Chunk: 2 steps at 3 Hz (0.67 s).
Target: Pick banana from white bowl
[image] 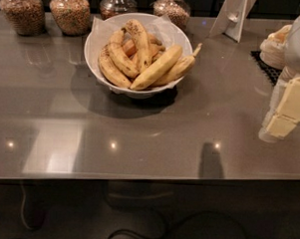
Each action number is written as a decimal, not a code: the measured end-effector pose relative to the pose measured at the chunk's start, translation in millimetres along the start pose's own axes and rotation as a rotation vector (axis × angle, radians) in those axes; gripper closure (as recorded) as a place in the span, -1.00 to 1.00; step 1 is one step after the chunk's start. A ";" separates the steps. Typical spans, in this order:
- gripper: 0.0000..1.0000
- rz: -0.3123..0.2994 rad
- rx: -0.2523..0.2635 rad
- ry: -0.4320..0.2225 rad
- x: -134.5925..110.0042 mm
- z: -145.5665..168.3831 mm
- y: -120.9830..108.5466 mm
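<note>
Glossy grey counter (139,141) holds the white bowl (141,93) — gripper (286,116) at right, state unclear.

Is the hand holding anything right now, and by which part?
Nothing seems held. The hand hangs at the right edge of the view, well apart from the white bowl; the bananas lie in the bowl, untouched.
</note>
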<state>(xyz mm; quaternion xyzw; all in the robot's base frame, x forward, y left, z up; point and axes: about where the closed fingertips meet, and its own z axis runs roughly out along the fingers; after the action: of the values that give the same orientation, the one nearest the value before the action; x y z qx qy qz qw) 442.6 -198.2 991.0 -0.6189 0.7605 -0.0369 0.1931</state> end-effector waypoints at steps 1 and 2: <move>-1.00 0.000 0.000 0.000 0.0 0.0 0.0; -1.00 -0.072 0.062 -0.047 -15.7 -0.4 -11.7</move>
<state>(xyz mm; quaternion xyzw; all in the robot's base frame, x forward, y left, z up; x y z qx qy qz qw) 455.8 -185.9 998.7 -0.6403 0.7314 -0.0527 0.2287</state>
